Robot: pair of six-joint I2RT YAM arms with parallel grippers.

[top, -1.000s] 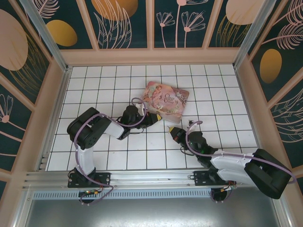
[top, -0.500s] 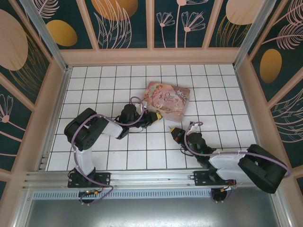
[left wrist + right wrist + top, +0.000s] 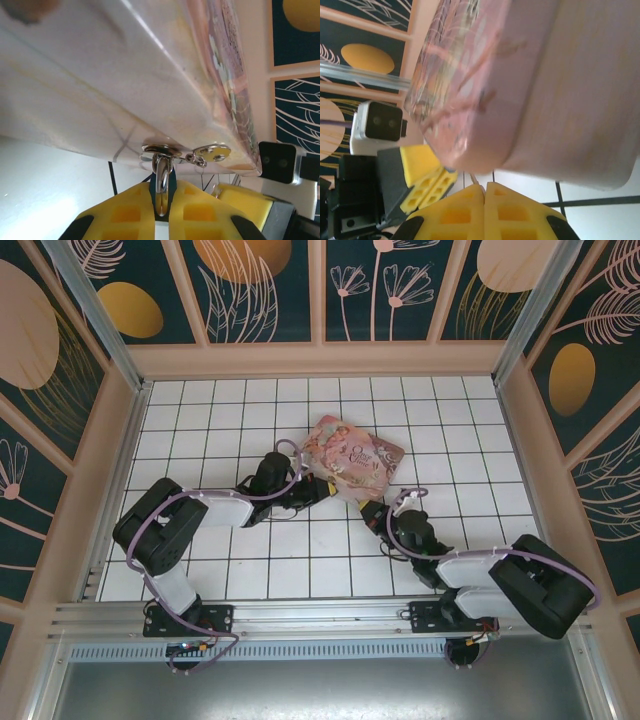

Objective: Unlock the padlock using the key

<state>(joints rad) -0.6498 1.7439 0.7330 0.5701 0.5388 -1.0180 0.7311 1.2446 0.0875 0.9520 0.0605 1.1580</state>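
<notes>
- Since a second ago, the left arm (image 3: 185, 515) has swung its elbow out toward the left wall, and the right gripper (image 3: 370, 508) has crept up to the near corner of the pink tin (image 3: 352, 455), which has turned slightly on the white tiled table (image 3: 200, 420).
- Seen from above, the left gripper (image 3: 327, 487) sits at the tin's near-left edge, too small there to read.
- In the left wrist view, the left gripper (image 3: 162, 200) has its yellow fingers (image 3: 125, 215) pressed together on the silvery shackle of the padlock (image 3: 161, 175). The lock's blue body is hidden between them.
- That shackle hangs through the metal clasp (image 3: 161, 148) on the tin's side wall (image 3: 100, 90), so the padlock lies directly in the left grip, just under the tin.
- In the right wrist view, the right gripper (image 3: 484, 192) is fully closed, pads touching, just below the tin's rounded corner (image 3: 485, 145).
- A thin pale sliver (image 3: 475, 180) pokes from its tips; what it is cannot be told.
</notes>
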